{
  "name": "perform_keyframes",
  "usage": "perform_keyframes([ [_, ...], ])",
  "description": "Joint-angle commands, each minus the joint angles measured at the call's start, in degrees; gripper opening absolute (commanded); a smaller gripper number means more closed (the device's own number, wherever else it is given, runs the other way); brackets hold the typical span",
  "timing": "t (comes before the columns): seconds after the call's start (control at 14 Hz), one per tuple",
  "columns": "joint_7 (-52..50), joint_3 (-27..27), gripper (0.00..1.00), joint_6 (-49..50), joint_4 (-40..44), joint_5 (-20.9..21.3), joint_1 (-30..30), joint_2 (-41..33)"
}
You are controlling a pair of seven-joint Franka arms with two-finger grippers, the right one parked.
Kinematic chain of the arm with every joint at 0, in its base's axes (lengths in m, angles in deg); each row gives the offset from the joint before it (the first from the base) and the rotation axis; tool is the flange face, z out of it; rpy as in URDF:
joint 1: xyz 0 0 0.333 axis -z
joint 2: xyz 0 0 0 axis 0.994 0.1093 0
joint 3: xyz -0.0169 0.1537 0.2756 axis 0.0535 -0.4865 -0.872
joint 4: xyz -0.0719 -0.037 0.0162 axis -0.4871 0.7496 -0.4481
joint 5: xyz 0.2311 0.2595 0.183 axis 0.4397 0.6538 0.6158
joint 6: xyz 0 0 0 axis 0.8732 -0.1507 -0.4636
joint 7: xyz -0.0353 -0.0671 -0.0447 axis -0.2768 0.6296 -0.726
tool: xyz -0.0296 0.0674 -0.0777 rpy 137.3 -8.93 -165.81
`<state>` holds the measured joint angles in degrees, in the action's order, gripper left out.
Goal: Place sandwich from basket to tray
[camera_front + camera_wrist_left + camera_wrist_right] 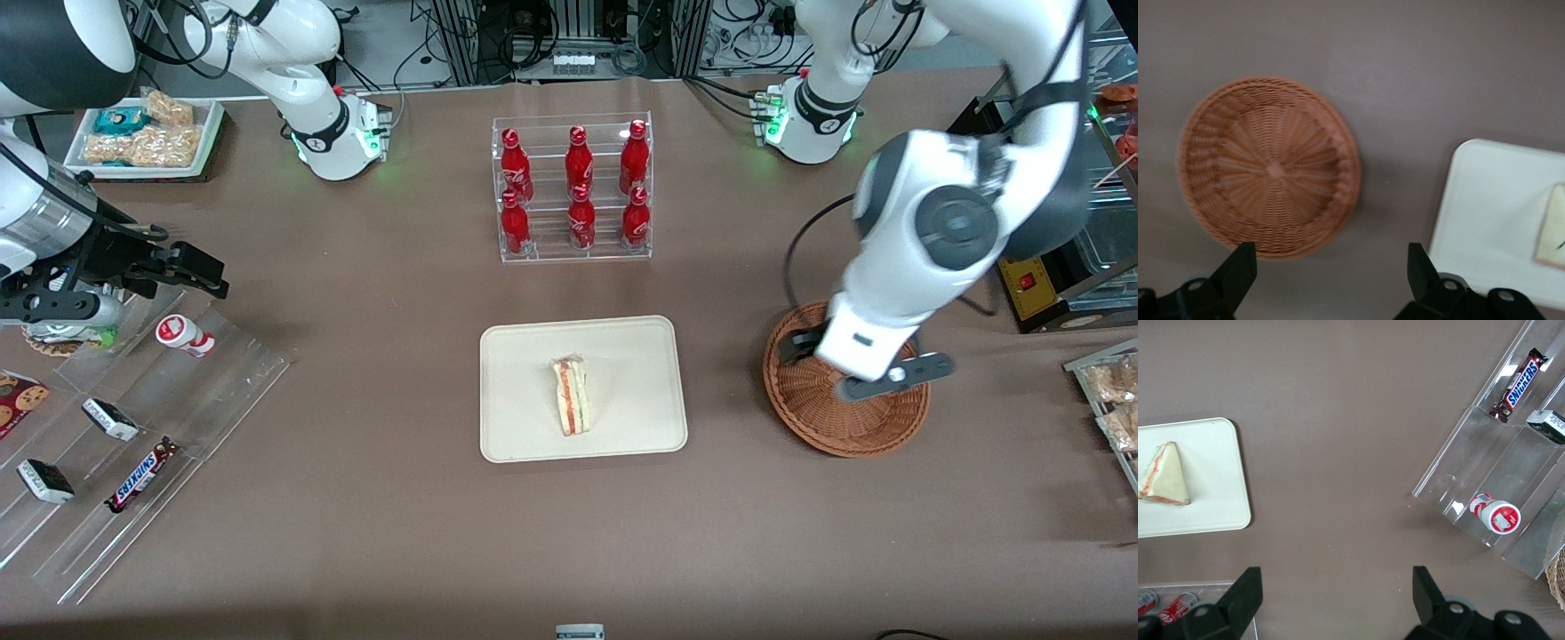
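From the front, the sandwich point(571, 396) lies on the cream tray point(516, 356) in the middle of the counter point(373, 498), its long axis running from the front camera toward the bottle rack point(573, 188), red and green layers facing up. The wicker basket point(813, 418) holds nothing; the pincer point(822, 364) hangs over it. At the left wrist, the pincer point(1331, 267) is spread wide, gripping nothing, with the basket point(1268, 167) bare inside and the tray point(1491, 220) beside it. The right wrist shows the sandwich point(1165, 477) as a pale wedge on the tray point(1218, 493).
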<state>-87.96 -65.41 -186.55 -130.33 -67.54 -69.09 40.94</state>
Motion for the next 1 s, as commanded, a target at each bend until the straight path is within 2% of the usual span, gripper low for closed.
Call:
perform_keyframes([
  [0.0, 10.21, 0.71, 1.0, 2.04, -6.51, -0.79, -4.6, -7.58],
  [0.29, 25.07, 0.71, 1.0, 7.84, -5.64, -0.87, -11.02, -11.89],
  [0.5, 31.06, 0.89, 1.0, 11.97, 0.23, -3.67, -14.28, -12.42],
  [0.64, 33.79, 0.63, 1.0, 12.78, 3.67, -3.51, -14.46, -11.9],
  [0.93, 33.54, 0.54, 1.0, 12.25, 4.21, -3.33, -14.46, -11.46],
])
